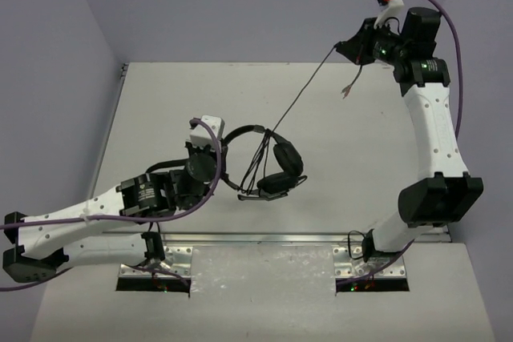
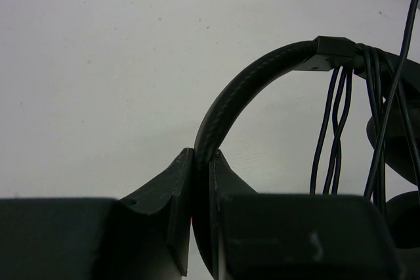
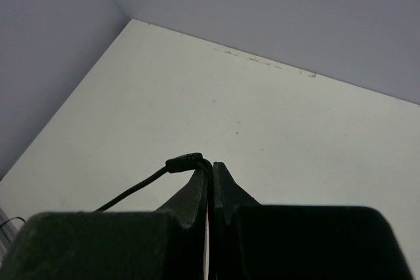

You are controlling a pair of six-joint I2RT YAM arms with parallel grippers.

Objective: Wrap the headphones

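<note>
The black headphones (image 1: pixel 276 167) sit mid-table, held up by the headband (image 1: pixel 240 134). My left gripper (image 1: pixel 220 167) is shut on the headband (image 2: pixel 243 93), which arches up to the right from between the fingers. Several cable loops (image 2: pixel 335 129) hang over the headband near the earcup (image 1: pixel 287 156). A thin dark cable (image 1: pixel 304 90) runs taut up to my right gripper (image 1: pixel 346 47), raised at the far right. That gripper (image 3: pixel 211 165) is shut on the cable, with a short thick section of it (image 3: pixel 185 161) bent over the left finger. Small plugs (image 1: pixel 346 90) dangle below it.
The white table (image 1: pixel 160 118) is enclosed by grey walls (image 1: pixel 56 54) at the left and back. Purple arm cables (image 1: pixel 457 46) run along both arms. Metal mounting plates (image 1: pixel 156 266) lie at the near edge.
</note>
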